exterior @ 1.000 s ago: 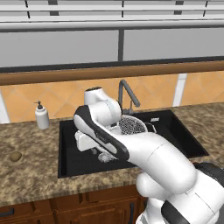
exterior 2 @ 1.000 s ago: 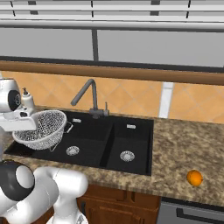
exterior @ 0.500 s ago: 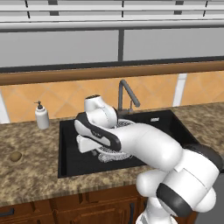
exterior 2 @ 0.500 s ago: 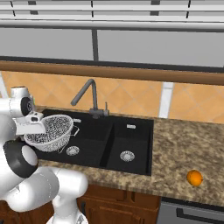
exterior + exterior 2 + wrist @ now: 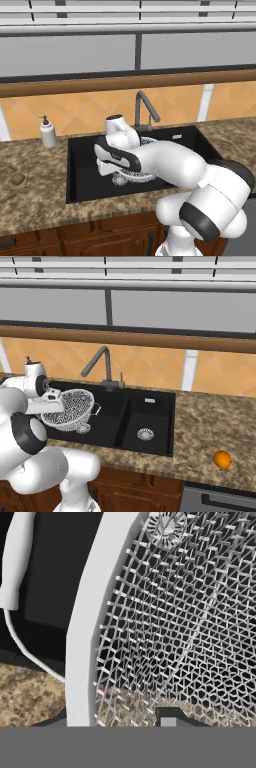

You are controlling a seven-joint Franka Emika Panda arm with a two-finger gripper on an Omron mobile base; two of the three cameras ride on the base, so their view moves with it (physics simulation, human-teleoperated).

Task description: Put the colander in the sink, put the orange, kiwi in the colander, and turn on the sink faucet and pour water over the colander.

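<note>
kiwi rests on the granite surface at far left, beside the soap dispenser. gripper clamps the colander by its rim, low over the larger basin of the sink, below the faucet. orange sits on the surface at far right.

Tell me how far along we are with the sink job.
Nothing is finished yet. In hand: the hand grips the colander by its rim over the larger basin of the sink. Left: set it down, load the orange and kiwi, both on the counter, then run the faucet.
</note>
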